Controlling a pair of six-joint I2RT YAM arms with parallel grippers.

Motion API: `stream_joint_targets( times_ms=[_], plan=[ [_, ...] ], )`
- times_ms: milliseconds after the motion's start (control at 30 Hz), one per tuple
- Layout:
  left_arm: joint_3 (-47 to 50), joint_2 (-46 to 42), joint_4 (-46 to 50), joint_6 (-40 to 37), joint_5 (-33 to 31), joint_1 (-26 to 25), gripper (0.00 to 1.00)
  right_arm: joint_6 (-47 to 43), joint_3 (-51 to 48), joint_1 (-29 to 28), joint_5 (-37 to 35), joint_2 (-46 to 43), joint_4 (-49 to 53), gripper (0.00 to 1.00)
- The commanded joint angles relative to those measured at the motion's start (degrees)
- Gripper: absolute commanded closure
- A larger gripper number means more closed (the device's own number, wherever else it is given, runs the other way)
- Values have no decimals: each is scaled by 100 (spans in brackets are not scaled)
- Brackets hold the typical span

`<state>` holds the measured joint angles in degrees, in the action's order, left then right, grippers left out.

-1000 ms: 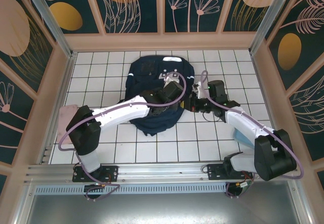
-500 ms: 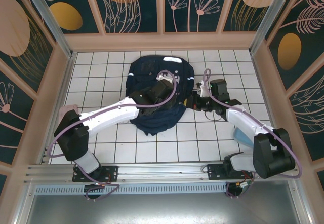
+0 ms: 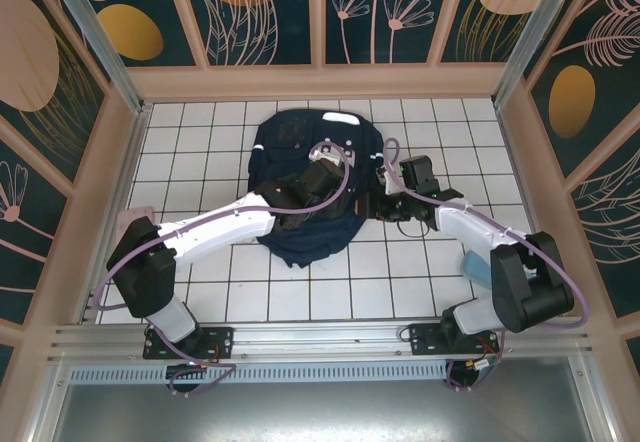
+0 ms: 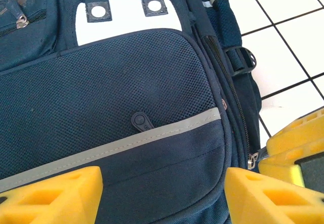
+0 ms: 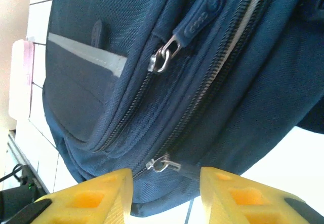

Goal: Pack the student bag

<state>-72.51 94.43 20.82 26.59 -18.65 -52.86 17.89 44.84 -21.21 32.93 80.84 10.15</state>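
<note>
Left gripper [image 4: 162,196], right gripper [image 5: 165,193]: seemingly spread.

the bag [image 3: 285,147] was navy blue, with a grey stripe [image 4: 126,145] and a white patch [image 4: 126,24] near its top. around the bag, the table [image 3: 200,152] was white tiles with dark lines. the left gripper [image 4: 162,183] had yellow fingers [image 4: 50,196].

You have one student bag [image 3: 290,142], two arms, left arm [image 3: 215,230] and right arm [image 3: 470,227], two metal zip sliders [image 5: 162,57] in your right wrist view, one pink flat item [image 3: 125,230], one pale blue item [image 3: 476,265]
</note>
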Motion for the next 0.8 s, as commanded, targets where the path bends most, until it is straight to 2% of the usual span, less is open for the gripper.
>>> stream_joint_targets(
  times_ms=[0, 133, 200, 400, 500, 767],
  plan=[
    [46, -188, 124, 48, -197, 37, 33, -194, 276, -32, -446, -119, 155, 57],
    [79, -206, 142, 100, -228, 53, 30, -198, 337, -34, -1004, -34, 265, 42],
    [90, -202, 151, 122, -227, 49, 29, -267, 412, -36, -1051, 186, 359, 40],
    [79, -202, 177, 136, -242, 70, 27, -485, 464, -201, -416, 383, 310, 40],
    [79, -195, 177, 145, -256, 88, 26, -567, 481, -373, -409, 355, 492, 44],
    [45, -154, 173, 127, -257, 93, 26, -544, 480, -633, -748, 231, 818, 65]
  ],
)
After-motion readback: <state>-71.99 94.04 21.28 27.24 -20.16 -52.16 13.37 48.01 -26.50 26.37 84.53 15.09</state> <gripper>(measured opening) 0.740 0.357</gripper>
